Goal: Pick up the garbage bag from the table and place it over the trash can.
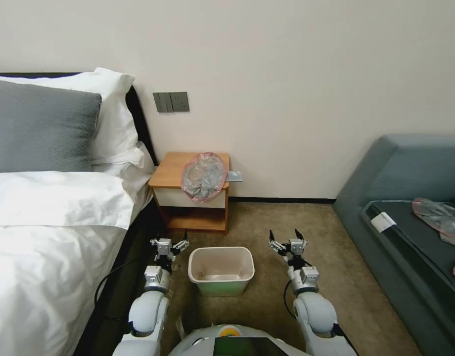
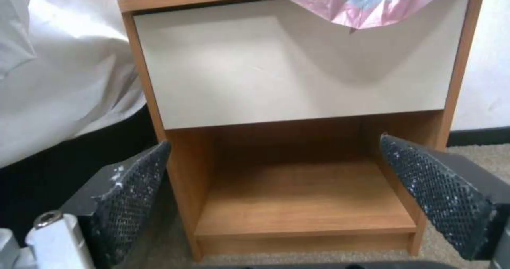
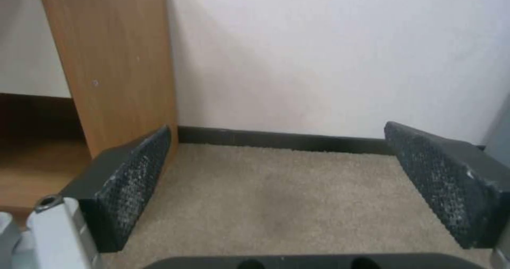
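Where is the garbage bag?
In the head view, the garbage bag lies on the table, drooping over its front edge, beyond the trash can.

- The left arm reaches forward low in the head view, wrist level, its left hand pointing ahead.
- Its fingers stand wide apart, holding nothing.
- The right arm mirrors it; the right hand is likewise spread, fingers parted, seemingly a little higher.

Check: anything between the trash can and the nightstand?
Nothing. In the head view, bare carpet separates the trash can from the nightstand; the garbage bag hangs over the nightstand's front edge.
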Robot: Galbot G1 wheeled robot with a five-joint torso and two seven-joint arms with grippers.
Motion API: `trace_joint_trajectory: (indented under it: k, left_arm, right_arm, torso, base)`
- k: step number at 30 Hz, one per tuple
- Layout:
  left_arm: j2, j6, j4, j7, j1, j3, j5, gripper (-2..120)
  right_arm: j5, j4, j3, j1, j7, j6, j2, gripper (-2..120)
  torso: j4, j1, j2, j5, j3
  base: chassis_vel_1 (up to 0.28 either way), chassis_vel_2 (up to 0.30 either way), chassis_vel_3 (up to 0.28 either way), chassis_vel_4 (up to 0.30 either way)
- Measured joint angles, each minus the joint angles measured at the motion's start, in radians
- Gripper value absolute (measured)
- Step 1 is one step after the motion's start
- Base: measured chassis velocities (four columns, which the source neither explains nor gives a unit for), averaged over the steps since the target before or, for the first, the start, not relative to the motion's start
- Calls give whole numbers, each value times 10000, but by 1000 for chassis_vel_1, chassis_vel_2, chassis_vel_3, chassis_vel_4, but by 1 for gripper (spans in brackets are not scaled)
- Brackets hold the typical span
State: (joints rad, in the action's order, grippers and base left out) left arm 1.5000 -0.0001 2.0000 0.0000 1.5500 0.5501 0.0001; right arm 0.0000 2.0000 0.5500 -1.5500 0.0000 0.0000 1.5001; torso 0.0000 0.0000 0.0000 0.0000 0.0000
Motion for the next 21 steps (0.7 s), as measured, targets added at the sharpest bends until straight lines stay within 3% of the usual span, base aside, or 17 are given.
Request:
trace_joint_trajectory:
  k: [15, 21]
  left_arm:
    - [0, 0, 0, 0, 0, 0, 0, 100]
    - [-22, 19, 115, -31, 50, 36, -44, 100]
  right_arm:
    - [0, 16, 0, -13, 0, -4, 1, 100]
    - [-99, 1229, -24, -557, 123, -376, 243, 100]
  torso:
    - [1, -1, 0, 0, 0]
    - [-2, 0, 0, -4, 0]
  base:
    - [0, 0, 0, 0]
    - [0, 0, 0, 0]
